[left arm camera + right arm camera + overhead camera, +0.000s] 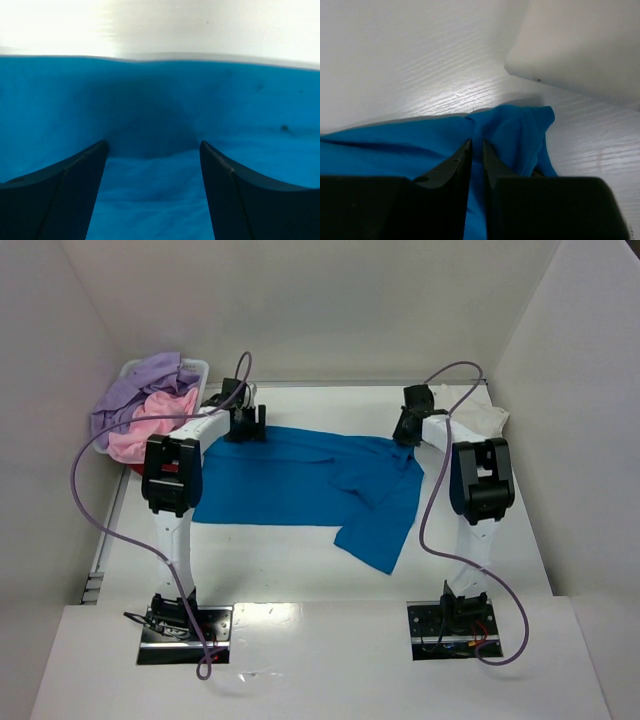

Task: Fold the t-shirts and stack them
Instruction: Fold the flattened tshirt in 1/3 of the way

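Note:
A bright blue t-shirt lies spread on the white table, with one part folded over at its right side. My left gripper is at the shirt's far left edge. In the left wrist view it is open, with blue cloth lying between and under the fingers. My right gripper is at the shirt's far right corner. In the right wrist view it is slightly open over the blue cloth. A white t-shirt lies crumpled at the back right.
A white plastic basket stands at the back left. It holds a lavender shirt, a pink shirt and a bit of dark red cloth. White walls close in the table on the left, back and right.

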You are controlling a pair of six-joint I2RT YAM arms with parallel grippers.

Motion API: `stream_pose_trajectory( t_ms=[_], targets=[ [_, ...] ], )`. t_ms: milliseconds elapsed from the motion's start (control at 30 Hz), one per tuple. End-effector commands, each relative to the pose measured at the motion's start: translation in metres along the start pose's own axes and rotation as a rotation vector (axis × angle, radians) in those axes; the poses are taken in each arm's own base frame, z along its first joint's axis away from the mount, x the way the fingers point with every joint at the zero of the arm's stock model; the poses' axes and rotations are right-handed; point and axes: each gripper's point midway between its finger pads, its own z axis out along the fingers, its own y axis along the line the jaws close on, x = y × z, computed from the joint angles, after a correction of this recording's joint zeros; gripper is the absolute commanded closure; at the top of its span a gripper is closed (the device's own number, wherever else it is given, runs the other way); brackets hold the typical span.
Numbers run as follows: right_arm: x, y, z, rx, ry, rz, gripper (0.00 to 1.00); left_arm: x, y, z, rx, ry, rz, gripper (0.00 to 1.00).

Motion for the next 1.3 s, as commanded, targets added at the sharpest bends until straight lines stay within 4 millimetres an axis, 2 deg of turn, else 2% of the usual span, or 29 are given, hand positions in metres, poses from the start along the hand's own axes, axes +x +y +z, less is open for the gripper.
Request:
stream_pose_trajectory(
  t_ms=[0, 67, 133, 200, 267, 367, 400, 467, 500, 533, 567, 633, 667, 800, 967, 1267],
  targets=[
    [-0.060, 0.019, -0.051, -0.045, -0.180, -0.003, 0.80, 0.025, -0.009, 0.013, 0.016, 0.063, -0.005, 0.18],
    [-0.070, 0.026, -0.063, -0.073, -0.205, 0.000, 0.79, 0.028, -0.008, 0.014, 0.016, 0.065, 0.005, 0.18],
    [-0.083, 0.036, -0.084, -0.126, -0.243, 0.003, 0.77, 0.028, -0.008, 0.014, 0.016, 0.065, 0.005, 0.18],
    [-0.082, 0.043, -0.097, -0.174, -0.246, 0.000, 0.76, 0.028, -0.008, 0.014, 0.016, 0.065, 0.005, 0.18],
    [-0.074, 0.047, -0.102, -0.214, -0.225, 0.016, 0.82, 0.028, -0.008, 0.014, 0.016, 0.065, 0.005, 0.18],
    [-0.059, 0.045, -0.094, -0.221, -0.186, 0.023, 0.89, 0.026, -0.008, 0.013, 0.016, 0.066, 0.005, 0.18],
    [-0.048, 0.047, -0.091, -0.226, -0.161, 0.014, 0.93, 0.026, -0.008, 0.013, 0.016, 0.066, 0.005, 0.18],
    [-0.031, 0.043, -0.076, -0.217, -0.110, 0.019, 0.97, 0.029, -0.008, 0.012, 0.014, 0.075, 0.004, 0.18],
    [-0.021, 0.044, -0.071, -0.212, -0.088, 0.012, 0.98, 0.028, -0.006, 0.012, 0.005, 0.074, 0.004, 0.18],
    [-0.021, 0.044, -0.071, -0.213, -0.087, 0.022, 0.98, 0.032, -0.005, 0.016, 0.004, 0.083, 0.013, 0.18],
    [-0.010, 0.044, -0.060, -0.205, -0.060, 0.014, 0.98, 0.031, -0.003, 0.016, -0.008, 0.081, 0.014, 0.18],
    [-0.004, 0.042, -0.053, -0.195, -0.043, 0.013, 0.99, 0.031, -0.003, 0.016, -0.008, 0.081, 0.014, 0.18],
    [0.007, 0.044, -0.045, -0.188, -0.017, 0.004, 0.99, 0.031, -0.003, 0.016, -0.008, 0.081, 0.014, 0.18],
    [0.013, 0.045, -0.027, -0.167, 0.010, -0.016, 0.99, 0.031, -0.003, 0.016, -0.008, 0.081, 0.014, 0.18],
    [0.016, 0.037, -0.004, -0.104, 0.024, -0.038, 0.99, 0.035, -0.002, 0.017, -0.010, 0.090, 0.013, 0.18],
    [0.013, 0.023, 0.009, -0.021, 0.009, -0.049, 0.99, 0.038, -0.001, 0.016, -0.011, 0.099, 0.022, 0.18]
  ],
)
